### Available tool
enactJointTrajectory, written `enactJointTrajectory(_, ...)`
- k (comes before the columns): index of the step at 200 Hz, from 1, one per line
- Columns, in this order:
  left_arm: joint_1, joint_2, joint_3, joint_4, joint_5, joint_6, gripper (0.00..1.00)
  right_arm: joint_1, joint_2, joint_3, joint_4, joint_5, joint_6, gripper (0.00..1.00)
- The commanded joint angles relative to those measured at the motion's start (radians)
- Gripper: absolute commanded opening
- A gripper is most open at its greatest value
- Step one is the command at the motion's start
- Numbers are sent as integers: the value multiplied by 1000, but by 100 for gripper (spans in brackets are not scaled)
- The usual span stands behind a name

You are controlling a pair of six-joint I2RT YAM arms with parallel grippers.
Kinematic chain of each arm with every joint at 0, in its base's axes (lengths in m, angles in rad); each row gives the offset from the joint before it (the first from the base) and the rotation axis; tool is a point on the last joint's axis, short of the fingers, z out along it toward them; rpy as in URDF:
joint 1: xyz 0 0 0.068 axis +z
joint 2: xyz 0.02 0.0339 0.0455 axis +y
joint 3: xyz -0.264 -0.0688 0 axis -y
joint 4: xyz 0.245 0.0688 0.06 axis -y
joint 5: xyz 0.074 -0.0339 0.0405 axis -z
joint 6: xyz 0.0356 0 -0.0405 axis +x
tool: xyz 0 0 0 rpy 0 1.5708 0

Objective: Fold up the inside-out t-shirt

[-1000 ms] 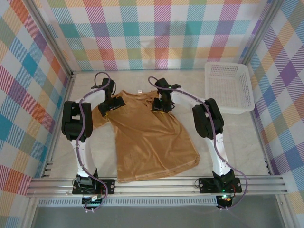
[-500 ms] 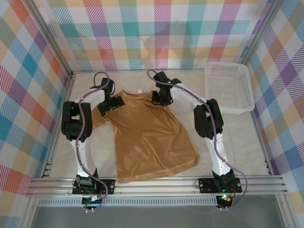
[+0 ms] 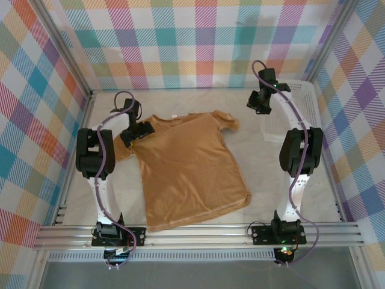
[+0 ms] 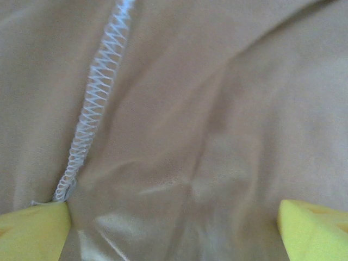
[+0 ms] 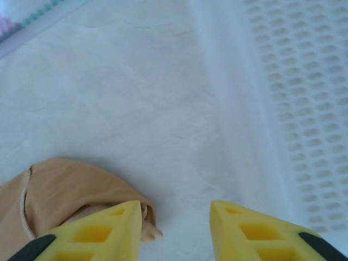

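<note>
The inside-out t-shirt (image 3: 186, 162) lies spread flat on the table, tan, collar toward the far side with its small white label (image 3: 170, 116). My left gripper (image 3: 135, 131) rests on the shirt's left shoulder. Its yellow fingertips (image 4: 32, 231) stand wide open, with tan fabric (image 4: 217, 109) and a white zigzag seam (image 4: 92, 119) under them. My right gripper (image 3: 255, 105) hangs above the table between the shirt's right sleeve and the basket. It is open (image 5: 174, 209) with nothing between its fingers, and the sleeve end (image 5: 70, 185) lies just beside its left finger.
A white mesh basket (image 3: 298, 90) stands at the far right corner, its wall close to the right gripper (image 5: 304, 81). Checkered walls enclose the table on three sides. Bare pale tabletop (image 3: 271, 180) lies to the right of the shirt.
My right gripper has let go of the shirt's right shoulder and swung up and right toward the basket. The right sleeve now lies pulled out sideways. The left gripper barely shifted.
</note>
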Motion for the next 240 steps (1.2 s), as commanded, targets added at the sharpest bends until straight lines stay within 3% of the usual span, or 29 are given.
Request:
enactJointTrajectory(1,12,-47,5,-75,-18,25,98,61,-15,-17,-34,-1,32,43)
enactJointTrajectory(41,-3,-99,23,-81,17,19,98,184,-95,-123,97,-128,58,45)
enactJointTrajectory(76,-37,-63,63,-69,76,0,98,297,60,-35,127,-207,61,44)
enactJointTrajectory(138,-27,60,130,-78,95,-3,98,259,374,230,96,-158,76,42)
enactJointTrajectory(179,25,117,131,-78,52,7,98,161,558,512,-91,0,53,41)
enactJointTrajectory(207,28,134,161,-107,15,14,98,131,558,604,-149,24,30,41)
enactJointTrajectory(240,-25,52,168,-95,13,0,98,163,435,508,-126,-25,11,41)
